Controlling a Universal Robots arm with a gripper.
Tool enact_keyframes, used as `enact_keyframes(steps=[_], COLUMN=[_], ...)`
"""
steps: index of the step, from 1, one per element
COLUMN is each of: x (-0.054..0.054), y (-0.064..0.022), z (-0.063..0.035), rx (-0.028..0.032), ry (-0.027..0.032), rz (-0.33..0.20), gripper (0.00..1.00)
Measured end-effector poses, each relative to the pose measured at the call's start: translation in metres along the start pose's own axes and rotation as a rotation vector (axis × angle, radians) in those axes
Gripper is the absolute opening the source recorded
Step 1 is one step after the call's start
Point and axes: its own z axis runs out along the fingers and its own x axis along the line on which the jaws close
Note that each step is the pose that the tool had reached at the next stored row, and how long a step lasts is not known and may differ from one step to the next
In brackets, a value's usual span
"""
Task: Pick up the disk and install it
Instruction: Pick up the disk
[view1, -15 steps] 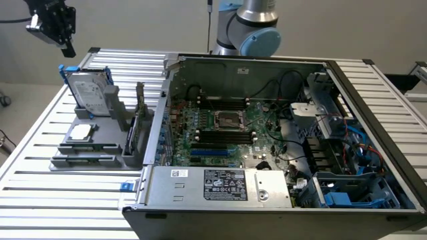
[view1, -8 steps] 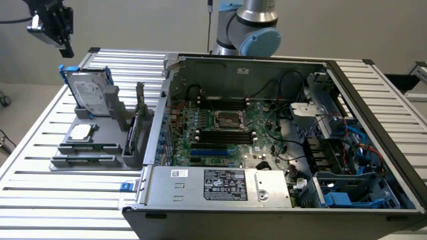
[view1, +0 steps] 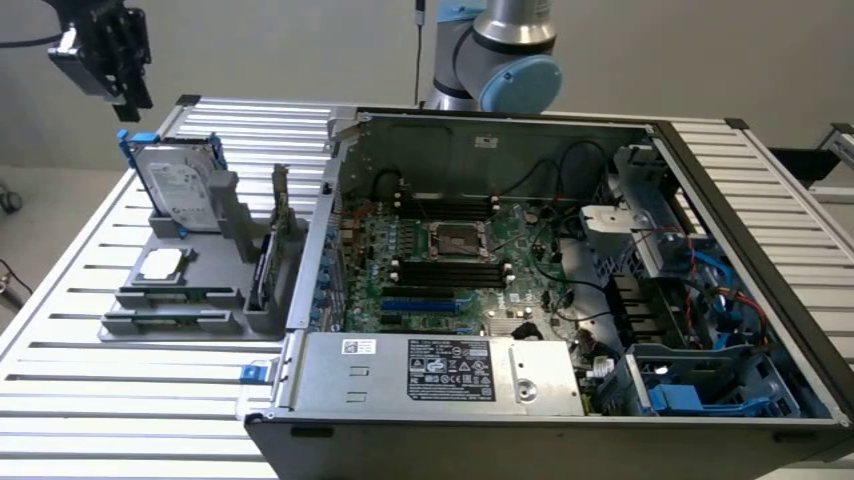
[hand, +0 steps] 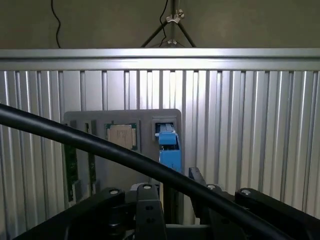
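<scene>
Slatted metal desk (view1: 134, 400), we see the disk (view1: 180, 185) upright in its grey holder (view1: 200, 290), gripper (view1: 130, 98) above it, fingers (hand: 149, 207) apart, empty.

Arm (view1: 497, 40): silver-grey metal tube sections, fat round joint with light-blue cap (view1: 523, 84). Gripper (view1: 124, 97): mostly black, blocky, matte. Wrist view: black gripper linkage bars, small silver screw heads (hand: 114, 192) on the knuckles, thick smooth black cable (hand: 75, 135) across the front.
</scene>
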Motion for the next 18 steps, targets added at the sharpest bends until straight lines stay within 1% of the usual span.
enact_keyframes(steps=[1,3,18], x=[0.0,0.0,0.001], y=[0.0,0.0,-0.0003], z=[0.0013,0.0048,0.0322], rx=[0.0001,0.0,0.0015], ry=[0.0,0.0001,0.0004], rz=[-0.001,-0.003,-0.036], gripper=[0.36,0.48,0.48])
